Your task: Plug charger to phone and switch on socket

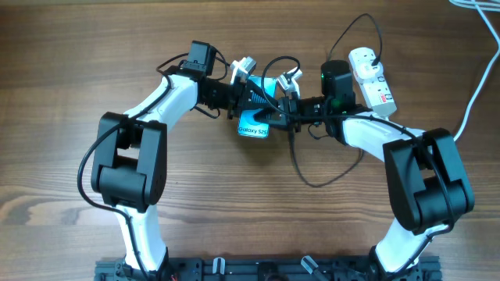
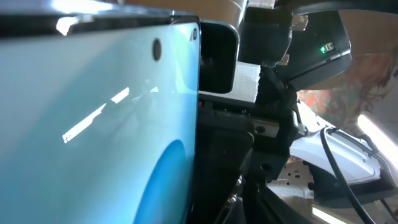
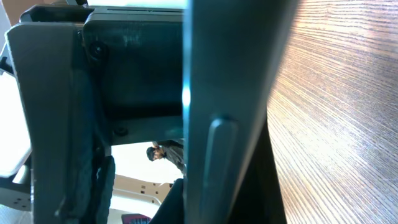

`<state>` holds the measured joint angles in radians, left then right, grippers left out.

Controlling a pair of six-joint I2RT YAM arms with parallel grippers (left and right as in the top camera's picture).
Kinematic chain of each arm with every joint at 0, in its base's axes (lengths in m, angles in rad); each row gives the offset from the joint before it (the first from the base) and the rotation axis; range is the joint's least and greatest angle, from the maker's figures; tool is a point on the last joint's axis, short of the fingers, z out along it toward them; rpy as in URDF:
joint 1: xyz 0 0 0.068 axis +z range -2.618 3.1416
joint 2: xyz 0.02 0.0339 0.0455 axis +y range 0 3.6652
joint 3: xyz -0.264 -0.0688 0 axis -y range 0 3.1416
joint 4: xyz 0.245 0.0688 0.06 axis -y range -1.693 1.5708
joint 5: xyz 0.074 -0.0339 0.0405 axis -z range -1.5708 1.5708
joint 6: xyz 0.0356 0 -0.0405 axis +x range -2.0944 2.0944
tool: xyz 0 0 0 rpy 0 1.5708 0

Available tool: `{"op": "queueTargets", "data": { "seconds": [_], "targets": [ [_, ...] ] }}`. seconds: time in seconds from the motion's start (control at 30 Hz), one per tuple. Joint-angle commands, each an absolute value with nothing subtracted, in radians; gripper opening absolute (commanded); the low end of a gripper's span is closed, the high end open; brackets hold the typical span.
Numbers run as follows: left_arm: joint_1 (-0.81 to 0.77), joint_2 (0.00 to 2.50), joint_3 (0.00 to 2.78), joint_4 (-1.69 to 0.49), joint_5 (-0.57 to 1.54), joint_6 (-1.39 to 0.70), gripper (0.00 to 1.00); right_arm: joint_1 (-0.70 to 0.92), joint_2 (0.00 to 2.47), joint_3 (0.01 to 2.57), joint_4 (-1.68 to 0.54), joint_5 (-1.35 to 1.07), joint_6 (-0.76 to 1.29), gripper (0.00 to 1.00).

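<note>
- Phone (image 1: 254, 125) sits mid-table toward the far edge, screen up and tilted, between the two grippers.
- Left gripper (image 1: 248, 92) is part open at the phone, not yet closed on it. In the left wrist view the teal screen (image 2: 93, 124) fills the left half, very close to the camera.
- Right gripper (image 1: 283, 101) is on the phone's other side. I cannot tell whether its fingers are apart or together.
- Right wrist view shows the phone edge (image 3: 230, 74) with a side button running down the centre, one dark finger (image 3: 56, 137) on the left and the wood table (image 3: 336, 124) on the right.
- Socket (image 1: 373, 78) lies on the table at far right, just beyond the right arm's wrist, with red switches showing.
- Charger (image 1: 312, 183) cable loops on the table below the right gripper. Its plug tip is hidden.
- White cord (image 1: 473, 86) runs along the right edge.
</note>
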<state>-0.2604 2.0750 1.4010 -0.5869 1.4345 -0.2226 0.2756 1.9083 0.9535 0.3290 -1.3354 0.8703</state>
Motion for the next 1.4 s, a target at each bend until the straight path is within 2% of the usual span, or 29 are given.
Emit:
{"op": "queueTargets", "data": {
  "seconds": [0.0,0.13,0.27,0.37,0.4,0.47,0.6,0.7,0.97,1.37],
  "targets": [
    [-0.247,2.034,1.418,-0.594,1.577,-0.242,0.5,0.266,1.938,0.947,0.291,-1.285,0.842,0.04],
    [-0.236,2.034,1.418,-0.593,1.577,-0.242,0.53,0.255,1.938,0.947,0.231,-1.285,0.81,0.04],
    [-0.235,2.034,1.418,-0.577,1.575,-0.238,0.62,0.231,1.938,0.947,0.256,-1.349,0.823,0.04],
    [-0.235,2.034,1.418,-0.559,1.57,-0.239,0.64,0.217,1.938,0.947,0.262,-1.363,0.837,0.04],
    [-0.235,2.034,1.418,-0.558,1.57,-0.239,0.64,0.215,1.938,0.947,0.261,-1.363,0.837,0.04],
    [-0.235,2.034,1.418,-0.556,1.57,-0.239,0.56,0.215,1.938,0.947,0.262,-1.362,0.838,0.04],
    [-0.235,2.034,1.418,-0.556,1.57,-0.239,0.52,0.209,1.938,0.947,0.262,-1.363,0.838,0.04],
    [-0.235,2.034,1.418,-0.556,1.57,-0.238,0.41,0.209,1.938,0.947,0.261,-1.365,0.837,0.04],
    [-0.237,2.034,1.418,-0.556,1.57,-0.238,0.24,0.21,1.938,0.947,0.26,-1.397,0.825,0.04],
    [-0.237,2.034,1.418,-0.549,1.547,-0.239,0.23,0.237,1.938,0.947,0.189,-1.43,0.732,0.04]
  ]
}}
